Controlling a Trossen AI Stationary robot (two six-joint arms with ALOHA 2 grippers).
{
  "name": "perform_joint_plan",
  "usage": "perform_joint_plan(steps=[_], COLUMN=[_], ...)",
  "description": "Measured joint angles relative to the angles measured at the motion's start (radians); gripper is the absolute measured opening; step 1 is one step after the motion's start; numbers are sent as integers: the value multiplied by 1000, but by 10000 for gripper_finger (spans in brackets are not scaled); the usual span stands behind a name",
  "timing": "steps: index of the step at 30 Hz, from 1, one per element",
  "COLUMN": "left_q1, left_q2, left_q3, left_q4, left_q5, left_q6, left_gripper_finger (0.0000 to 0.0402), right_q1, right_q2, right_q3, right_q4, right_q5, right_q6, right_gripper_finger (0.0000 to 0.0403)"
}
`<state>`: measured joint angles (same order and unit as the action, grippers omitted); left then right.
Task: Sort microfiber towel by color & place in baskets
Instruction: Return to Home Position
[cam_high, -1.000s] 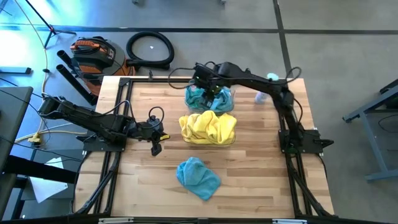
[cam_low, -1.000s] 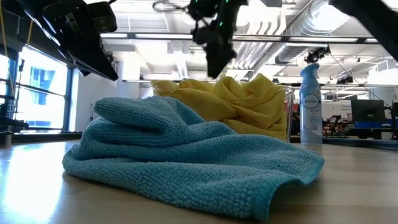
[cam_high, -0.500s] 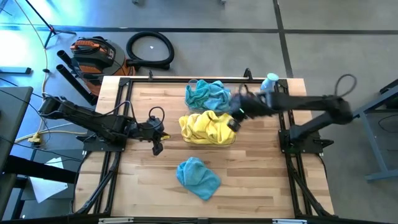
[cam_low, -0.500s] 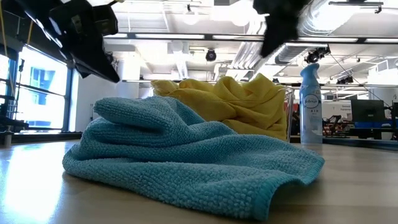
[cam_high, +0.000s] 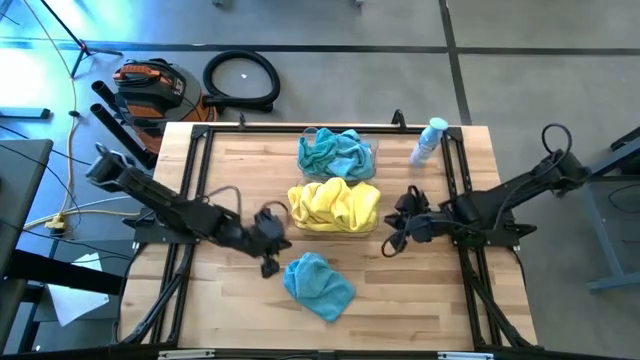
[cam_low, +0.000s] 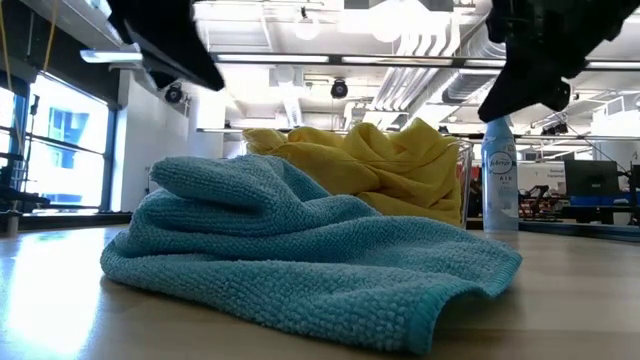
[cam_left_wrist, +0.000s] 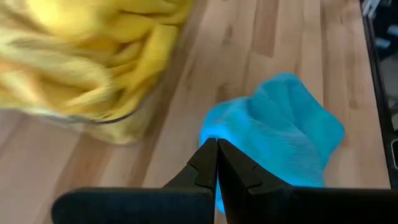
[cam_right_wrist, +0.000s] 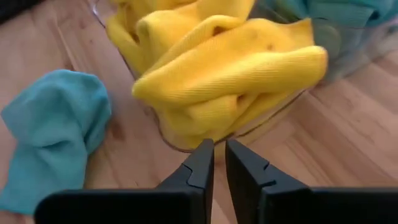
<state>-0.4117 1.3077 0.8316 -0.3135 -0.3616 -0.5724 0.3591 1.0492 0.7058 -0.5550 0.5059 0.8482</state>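
1. Two clear baskets sit mid-bench toward the far edge: the farther basket (cam_high: 336, 152) holds teal towels, the nearer basket (cam_high: 335, 207) yellow towels (cam_right_wrist: 224, 68).
2. One loose teal towel (cam_high: 318, 285) lies near the front edge; a spray bottle (cam_high: 428, 141) stands at the far right corner.
3. Left gripper (cam_high: 268, 262), fingers pressed together and empty, hovers beside that towel.
4. Right gripper (cam_high: 391, 243), fingers narrowly apart and empty, sits beside the yellow basket.

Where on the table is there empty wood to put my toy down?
Bare wood lies near the front edge of the table, right of the loose teal towel, and along the back left, beside the basket of teal towels. The middle is crowded: the basket of yellow towels sits between the left gripper and right gripper.
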Motion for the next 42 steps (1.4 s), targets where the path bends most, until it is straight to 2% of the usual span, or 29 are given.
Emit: perform_joint_plan(steps=[6,11,13,17,25,29,33,37,42], left_q1=[-35,-36,-34,-21,5,7,7,9,10], left_q2=[218,352,399,445,482,515,567,581,540], left_q3=[197,257,274,279,280,280,279,281,278], left_q4=[-110,-75,-64,-74,-74,-77,-81,-68,-89], left_q5=[-11,127,141,140,134,135,159,189,190], left_q6=[33,151,156,124,121,153,186,184,208], left_gripper_finger=[0,2,6,31,107,118,91,17,3], right_q1=[60,98,109,128,140,140,139,139,139], right_q2=[1,10,12,11,12,11,12,12,12], right_q3=[-51,-51,-51,-51,-51,-51,-51,-51,-51], right_q4=[89,113,110,111,110,109,108,105,103], right_q5=[85,155,157,157,194,196,196,196,196], right_q6=[0,-10,-11,-11,-11,-11,-11,-11,-11], right_gripper_finger=[30,30,29,29,29,29,29,29,29])
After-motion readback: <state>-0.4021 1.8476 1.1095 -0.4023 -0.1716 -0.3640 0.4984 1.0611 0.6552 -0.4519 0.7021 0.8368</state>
